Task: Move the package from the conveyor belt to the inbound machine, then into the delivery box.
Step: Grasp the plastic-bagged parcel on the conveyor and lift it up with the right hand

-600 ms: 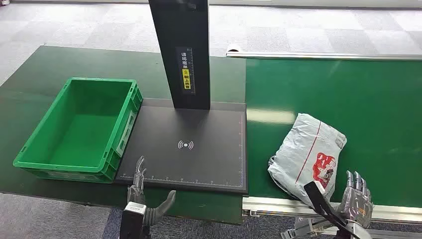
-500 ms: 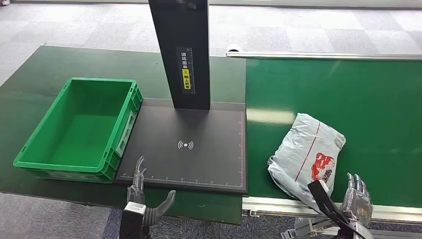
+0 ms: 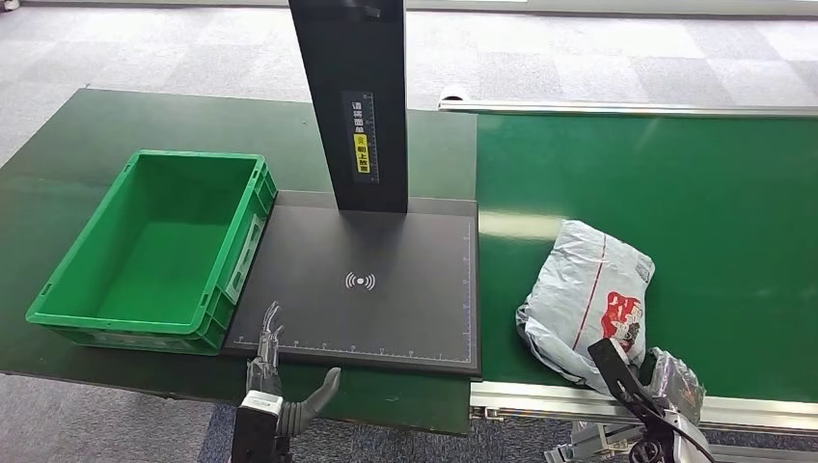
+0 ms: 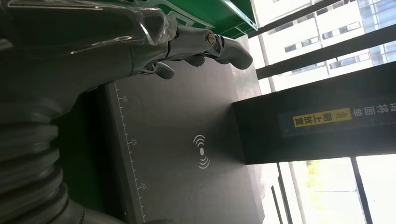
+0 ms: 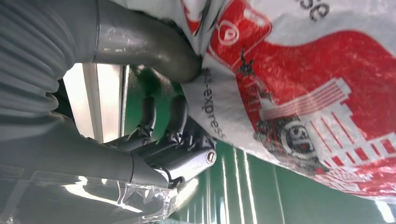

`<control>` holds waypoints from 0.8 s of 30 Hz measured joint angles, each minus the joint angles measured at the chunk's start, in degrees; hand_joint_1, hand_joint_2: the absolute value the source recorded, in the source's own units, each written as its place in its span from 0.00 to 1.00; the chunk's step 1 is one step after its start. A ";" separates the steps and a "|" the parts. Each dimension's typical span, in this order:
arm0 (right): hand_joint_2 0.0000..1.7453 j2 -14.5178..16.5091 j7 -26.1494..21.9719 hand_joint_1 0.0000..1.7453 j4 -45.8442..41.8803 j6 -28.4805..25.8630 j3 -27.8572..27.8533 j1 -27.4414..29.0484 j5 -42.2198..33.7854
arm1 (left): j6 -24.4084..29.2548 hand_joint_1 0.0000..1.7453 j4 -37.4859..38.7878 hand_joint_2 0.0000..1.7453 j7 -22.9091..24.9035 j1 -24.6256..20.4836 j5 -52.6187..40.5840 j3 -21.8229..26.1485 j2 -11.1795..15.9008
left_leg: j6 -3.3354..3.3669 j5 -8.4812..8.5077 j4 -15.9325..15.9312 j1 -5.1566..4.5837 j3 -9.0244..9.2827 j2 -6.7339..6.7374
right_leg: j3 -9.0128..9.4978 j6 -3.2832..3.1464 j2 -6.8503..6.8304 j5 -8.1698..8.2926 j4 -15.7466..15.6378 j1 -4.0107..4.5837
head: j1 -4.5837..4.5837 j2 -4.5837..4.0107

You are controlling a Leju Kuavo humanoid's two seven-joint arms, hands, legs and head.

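Right robot hand (image 3: 666,378): thumb touches package (image 3: 586,299) edge, fingers curled beside it.
Left robot hand (image 3: 275,386): open, empty.
Nearby: green box (image 3: 154,253), black scanner (image 3: 371,280).
Surface: green conveyor belt (image 3: 714,203).

Tall black scanner post (image 3: 348,101) cut off by the head view's top edge, near corner of the crumpled grey plastic package with red print (image 3: 588,294) hidden behind the right hand (image 3: 664,378), its grasp unclear, post's small yellow label text unreadable
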 joint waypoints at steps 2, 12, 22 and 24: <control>1.00 0.01 -0.18 1.00 0.25 -0.16 0.01 -0.17 0.07 | 0.12 0.00 0.00 1.00 0.00 -0.02 0.05 -0.02 0.00 | 0.00 0.00 0.00 0.00 -0.01 0.00 | -0.01 0.00 0.00 0.00 0.00 0.00 | -0.01 0.00; 1.00 0.67 -1.90 0.04 -5.19 -1.67 2.97 -0.27 0.61 | 1.22 0.00 0.01 1.00 0.00 -0.27 0.61 -0.39 -0.02 | 0.00 0.00 -0.01 0.01 -0.04 0.00 | -0.05 0.00 0.00 0.00 0.00 0.02 | 0.01 0.00; 1.00 2.04 0.99 0.00 -27.32 -1.38 7.92 6.28 0.62 | 1.29 0.00 0.02 1.00 0.00 -0.40 -0.03 -0.37 -0.18 | -0.01 -0.02 -0.01 0.01 -0.08 0.01 | -0.11 0.02 0.00 -0.04 0.00 0.02 | 0.01 0.00; 1.00 2.16 0.81 0.00 -29.91 -1.47 8.41 7.12 0.43 | 1.29 0.00 0.02 1.00 0.00 -0.40 -0.14 -0.37 -0.24 | -0.01 -0.02 -0.01 0.01 -0.09 0.00 | -0.10 0.03 0.00 -0.05 0.00 0.02 | 0.01 0.00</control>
